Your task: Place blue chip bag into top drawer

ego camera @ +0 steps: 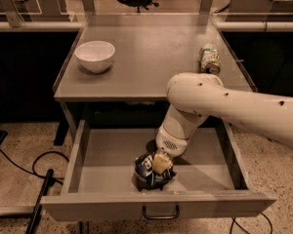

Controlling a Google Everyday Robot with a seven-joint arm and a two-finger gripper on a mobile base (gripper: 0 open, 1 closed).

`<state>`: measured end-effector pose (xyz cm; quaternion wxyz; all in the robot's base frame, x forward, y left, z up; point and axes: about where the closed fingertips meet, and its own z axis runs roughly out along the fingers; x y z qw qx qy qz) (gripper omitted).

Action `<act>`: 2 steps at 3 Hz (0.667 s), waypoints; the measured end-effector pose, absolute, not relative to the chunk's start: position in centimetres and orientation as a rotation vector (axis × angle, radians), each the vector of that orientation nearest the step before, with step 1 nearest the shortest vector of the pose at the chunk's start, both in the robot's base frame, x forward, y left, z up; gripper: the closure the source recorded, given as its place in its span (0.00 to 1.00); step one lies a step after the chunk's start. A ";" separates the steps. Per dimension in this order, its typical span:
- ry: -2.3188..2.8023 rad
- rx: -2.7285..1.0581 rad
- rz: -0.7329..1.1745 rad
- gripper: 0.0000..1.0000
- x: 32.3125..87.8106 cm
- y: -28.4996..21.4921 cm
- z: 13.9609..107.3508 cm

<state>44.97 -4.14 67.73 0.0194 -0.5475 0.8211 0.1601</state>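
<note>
Grey speckled floor and a dark cable point(24, 167) fill the lower left of the frame. In the middle stands a grey metal table point(151, 77) with its top drawer point(76, 161) pulled out toward you. The blue chip bag point(145, 175) is already inside this drawer, at the lower centre of the frame. It lies on the drawer floor just behind the front panel, a little left of the wire handle point(160, 212).

The gripper point(161, 163) sits at the upper right part of the bag, right against the foil, and the bag spreads from it toward the lower left. The bag is crumpled, so I cannot give you a clear long axis. The gripper still clamps the bag.

The white arm point(234, 106) enters from the right edge and bends at a round joint over the back of the drawer. Its wrist points steeply down and a little to the left. In my judgement you only need to let go and rise straight up, keeping clear of the table edge above.

The white bowl point(94, 56) at upper left and the can point(210, 59) at upper right are well apart from this.
</note>
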 end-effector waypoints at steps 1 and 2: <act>2.564 -1.704 0.459 1.00 44.8 -4.0 67.0; 2.546 -1.674 0.348 1.00 46.4 -4.5 68.4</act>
